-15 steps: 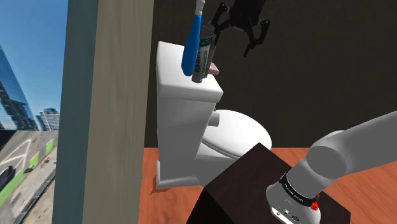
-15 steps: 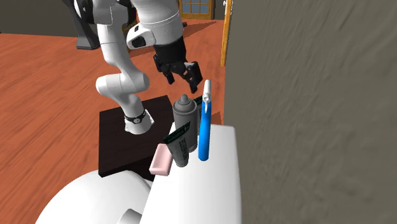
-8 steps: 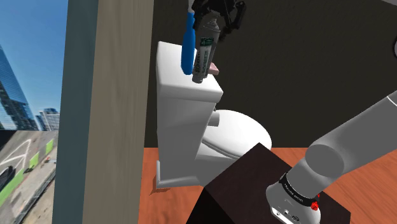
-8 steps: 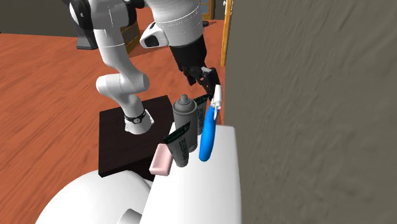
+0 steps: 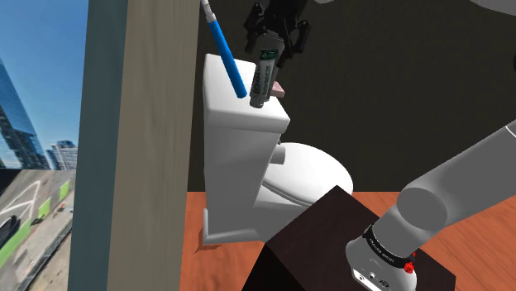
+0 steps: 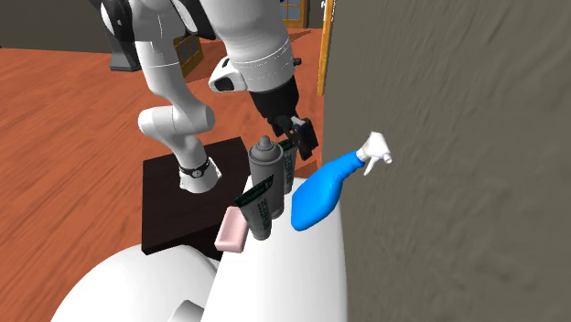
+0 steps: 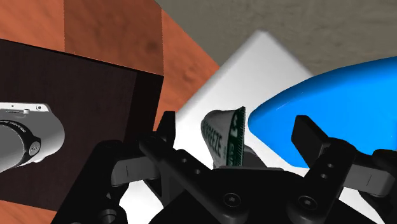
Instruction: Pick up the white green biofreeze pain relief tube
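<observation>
Two fingers (image 7: 312, 137) spread wide: gripper (image 7: 236, 125) straddles the Biofreeze tube (image 7: 222, 137), untouched. Grasp stage; next, squeeze, then lift.

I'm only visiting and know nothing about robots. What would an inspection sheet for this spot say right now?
Surface: white toilet tank lid, with the items grouped at one end.
Job's things: white and green tube stands crimped end up, with nothing touching it.
Clutter: grey spray can beside the tube; blue spray bottle tipped steeply toward the wall; pink soap bar.
Gripper: gripper open, with a finger on either side of the tube's top.
Cables: nothing seen.
Surroundings: reddish floor, grey wall, dark stand.
</observation>
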